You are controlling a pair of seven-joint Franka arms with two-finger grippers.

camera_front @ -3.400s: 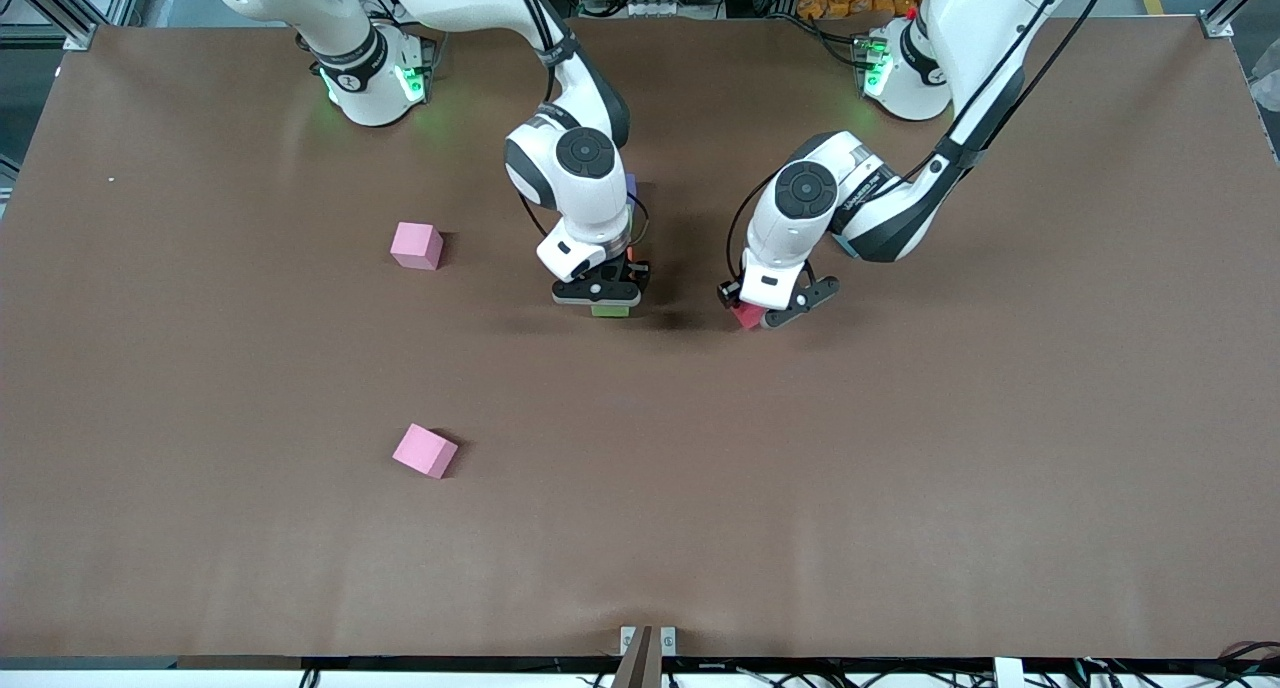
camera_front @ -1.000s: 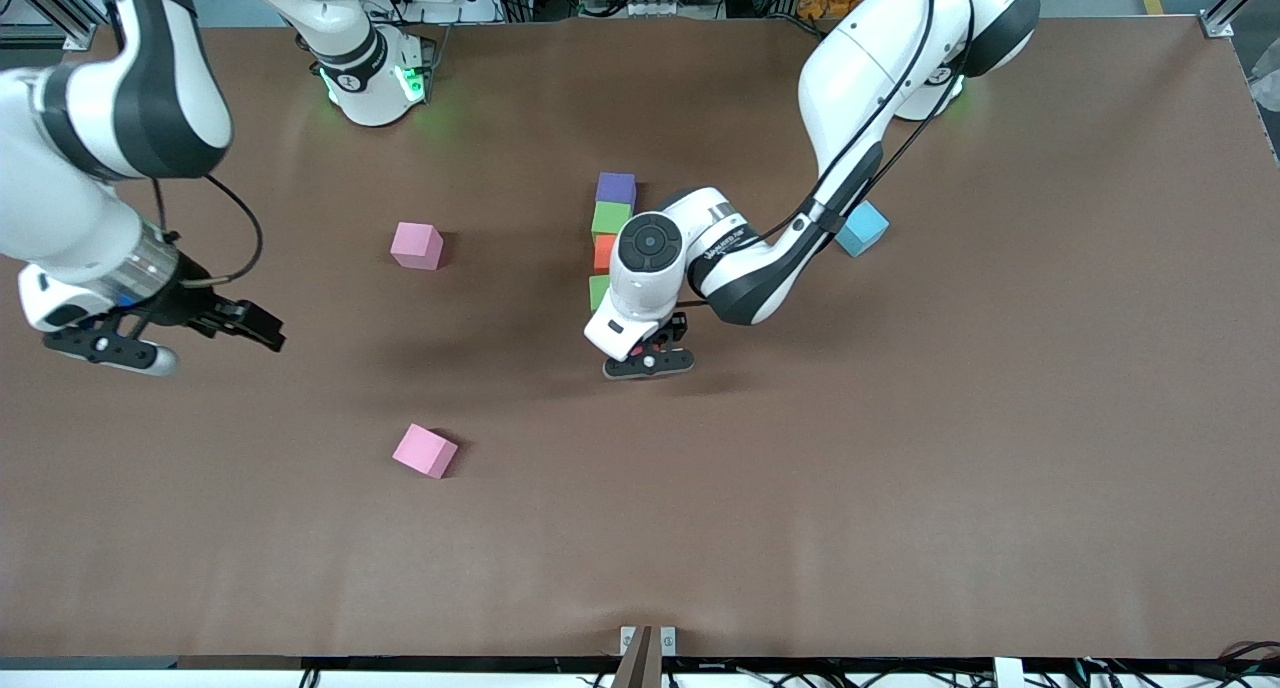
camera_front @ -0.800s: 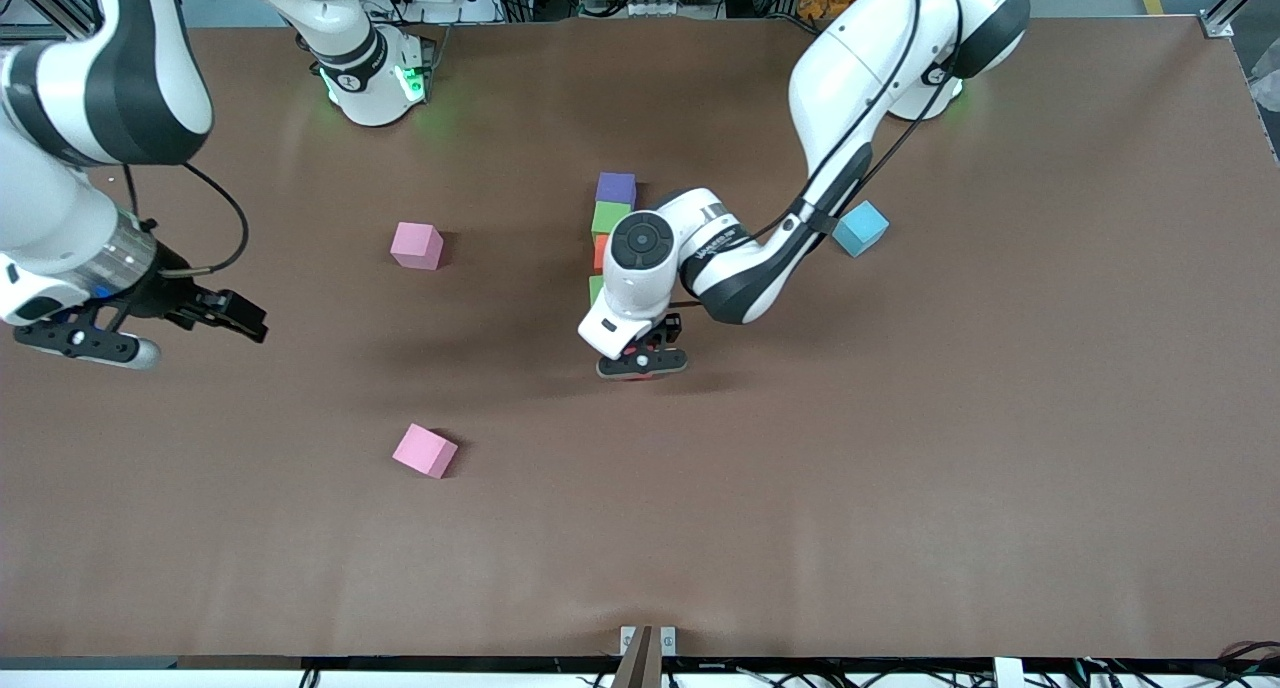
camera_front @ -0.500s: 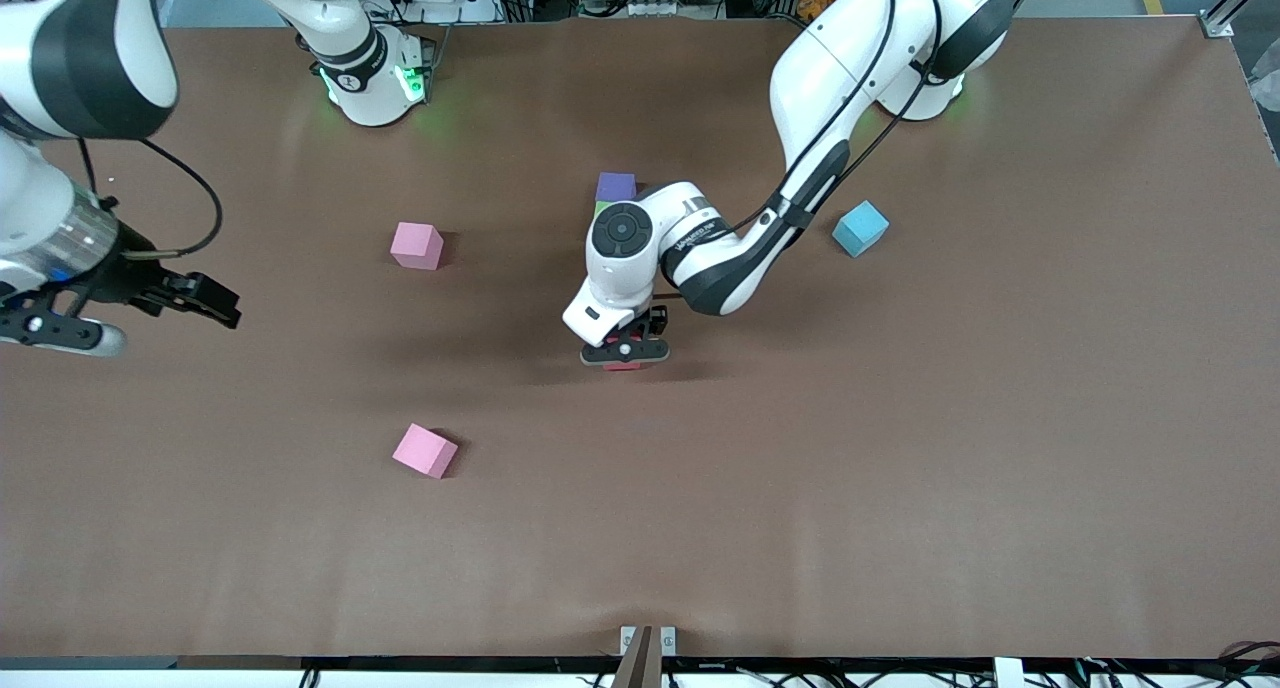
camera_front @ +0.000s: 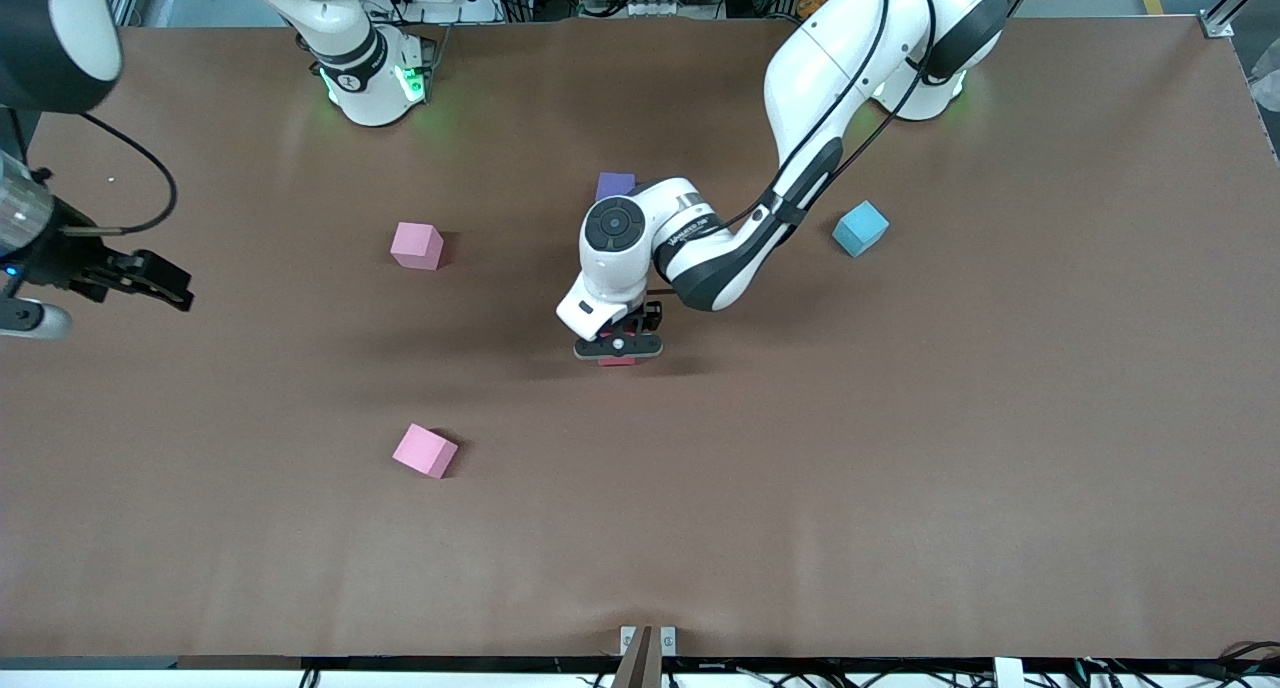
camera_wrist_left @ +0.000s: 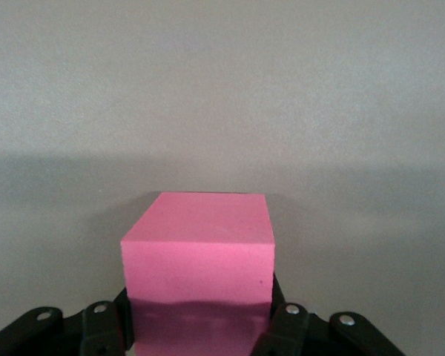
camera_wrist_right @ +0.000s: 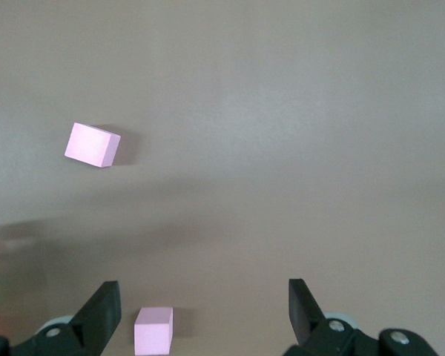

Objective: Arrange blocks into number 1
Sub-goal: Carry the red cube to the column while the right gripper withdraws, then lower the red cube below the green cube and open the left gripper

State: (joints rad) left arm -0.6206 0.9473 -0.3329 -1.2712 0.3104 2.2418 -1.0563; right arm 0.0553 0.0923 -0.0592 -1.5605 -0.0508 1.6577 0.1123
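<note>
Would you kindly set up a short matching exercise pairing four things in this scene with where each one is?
Things:
1. red block
2. purple block
3. light blue cube
4. right gripper

Places:
A. toward the left arm's end of the table
B. in the left gripper
C. at the right arm's end of the table, open
D. partly hidden by the left arm

Pairs: 1-B, 2-D, 3-A, 4-C

The left arm [camera_front: 700, 238] hides most of the block column; only the purple block [camera_front: 614, 182] peeks out.
</note>
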